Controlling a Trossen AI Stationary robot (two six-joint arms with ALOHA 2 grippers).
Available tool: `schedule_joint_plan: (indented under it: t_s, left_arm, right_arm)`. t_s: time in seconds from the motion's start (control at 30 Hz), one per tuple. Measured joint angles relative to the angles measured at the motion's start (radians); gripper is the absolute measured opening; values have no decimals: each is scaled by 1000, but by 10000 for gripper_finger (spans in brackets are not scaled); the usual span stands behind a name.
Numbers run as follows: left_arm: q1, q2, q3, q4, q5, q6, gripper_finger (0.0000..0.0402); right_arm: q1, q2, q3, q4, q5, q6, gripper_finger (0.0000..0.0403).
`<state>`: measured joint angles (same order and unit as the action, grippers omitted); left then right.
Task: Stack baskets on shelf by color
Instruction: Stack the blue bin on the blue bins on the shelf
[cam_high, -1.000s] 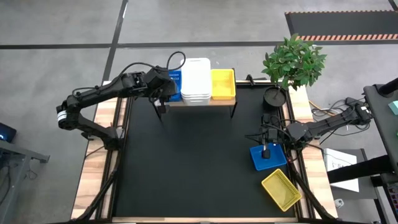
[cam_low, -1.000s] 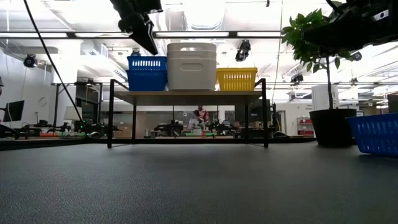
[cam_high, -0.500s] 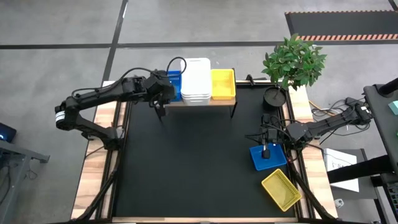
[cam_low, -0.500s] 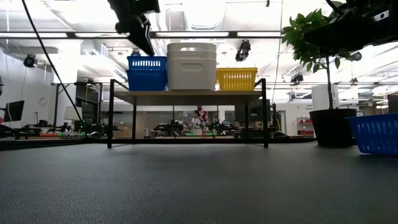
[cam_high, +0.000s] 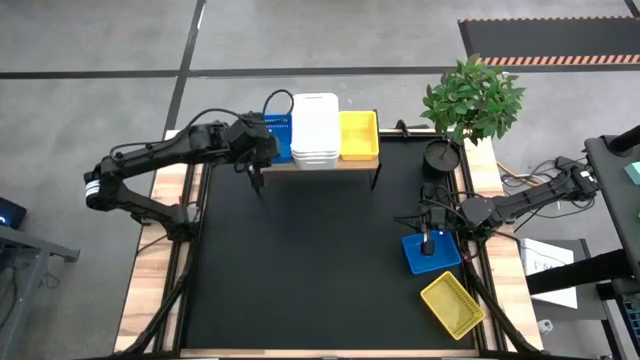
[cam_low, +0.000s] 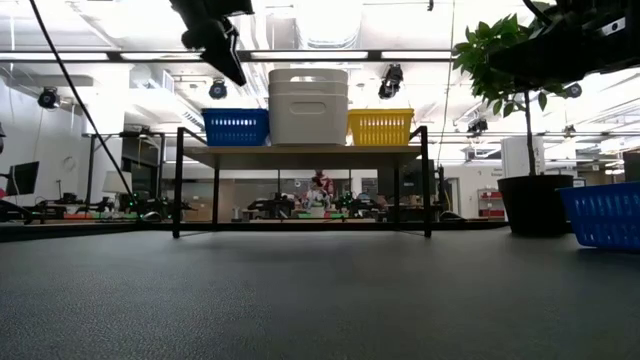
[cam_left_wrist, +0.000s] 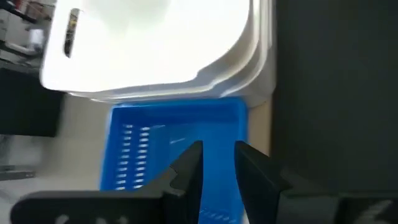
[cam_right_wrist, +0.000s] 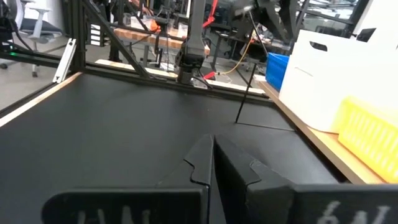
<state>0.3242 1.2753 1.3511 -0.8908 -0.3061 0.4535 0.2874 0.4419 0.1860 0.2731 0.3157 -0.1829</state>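
Blue basket (cam_high: 282, 138) on shelf (cam_high: 330, 163), at 9 o'clock side of white stack (cam_high: 314, 130). Yellow basket (cam_high: 358, 134) at 3 o'clock side of white stack. One colour per spot, so same colours can pile up.

Left gripper (cam_left_wrist: 217, 162) just above blue basket, fingers nearly closed, holding nothing.

Right gripper (cam_high: 430, 241) at loose blue basket (cam_high: 431, 251), table's 4 o'clock edge; fingers look pressed together, grip on rim unclear. Loose yellow basket (cam_high: 451, 304) near 5 o'clock corner. Probably next to go up.
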Motion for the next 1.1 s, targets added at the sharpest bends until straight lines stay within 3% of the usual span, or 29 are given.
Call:
schedule_joint_plan:
  t_s: [0.13, 0.3, 0.57, 0.73, 0.97, 1.1]
  left_arm:
    - [-38, -25, -21, 6, 119, -142, 73]
    - [-191, -80, -145, 138, 80, -201, 48]
    - [-458, -145, -388, 527, -22, -238, 7]
    - [-573, -151, -543, 865, -40, -186, 1]
    - [-635, -129, -762, 1312, -40, -154, 0]
    - [-635, -122, -860, 1483, -40, -160, 0]
  right_arm:
    - [0, 0, 0, -8, 0, 0, 9]
    - [0, 0, 0, -7, 0, 0, 9]
    - [-1, 4, 0, -7, 82, 17, 9]
    - [0, 14, 0, -3, 80, 34, 9]
    - [0, 13, 0, 27, 80, 44, 9]
    - [0, 13, 0, 52, 79, 45, 9]
